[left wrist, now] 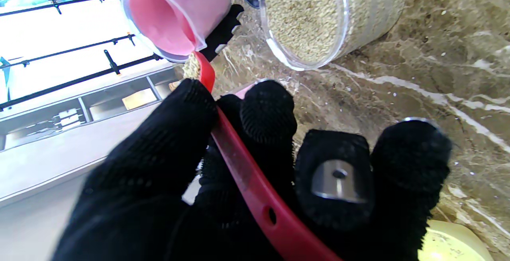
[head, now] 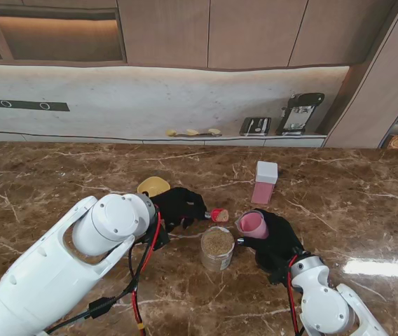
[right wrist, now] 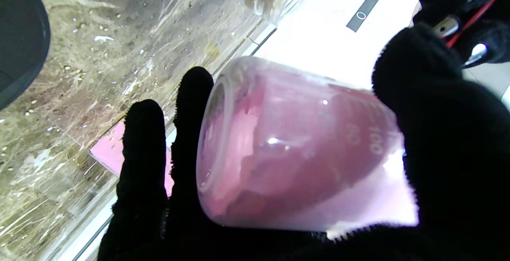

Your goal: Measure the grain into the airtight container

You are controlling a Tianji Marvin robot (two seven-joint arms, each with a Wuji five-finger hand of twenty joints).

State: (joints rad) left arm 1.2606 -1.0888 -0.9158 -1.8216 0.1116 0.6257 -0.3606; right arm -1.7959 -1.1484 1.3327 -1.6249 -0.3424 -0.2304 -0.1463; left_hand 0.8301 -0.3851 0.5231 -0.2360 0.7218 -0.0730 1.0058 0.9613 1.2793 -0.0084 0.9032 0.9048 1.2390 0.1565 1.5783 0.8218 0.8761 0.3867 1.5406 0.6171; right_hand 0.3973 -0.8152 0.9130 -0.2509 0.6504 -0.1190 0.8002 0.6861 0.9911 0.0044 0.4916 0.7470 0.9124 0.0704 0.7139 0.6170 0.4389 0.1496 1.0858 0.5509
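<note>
I'm seeing brown white-veined marble on the bench [head: 59, 175], black gloves on both hands, a red scoop [head: 218, 215], pink measuring cup [head: 252, 224], tan grain [head: 217, 241], a yellow bowl [head: 153, 186].

yellow bowl [head: 153, 186] on marble table [head: 59, 182] | toaster [head: 255, 126], coffee machine [head: 299, 112] on far counter

Surface [head: 80, 175]: polished brown marble look, glossy, pale veins. Left hand [left wrist: 223, 181] and right hand [right wrist: 438, 141]: matt black knit cloth gloves, bare metal tips showing. Scoop [left wrist: 255, 189]: smooth glossy red plastic. Measuring cup [right wrist: 295, 149]: translucent pink plastic, shiny. Grain jar [left wrist: 338, 14]: clear glossy plastic, rough tan grain inside. Arm shells [head: 52, 280]: smooth white plastic.
</note>
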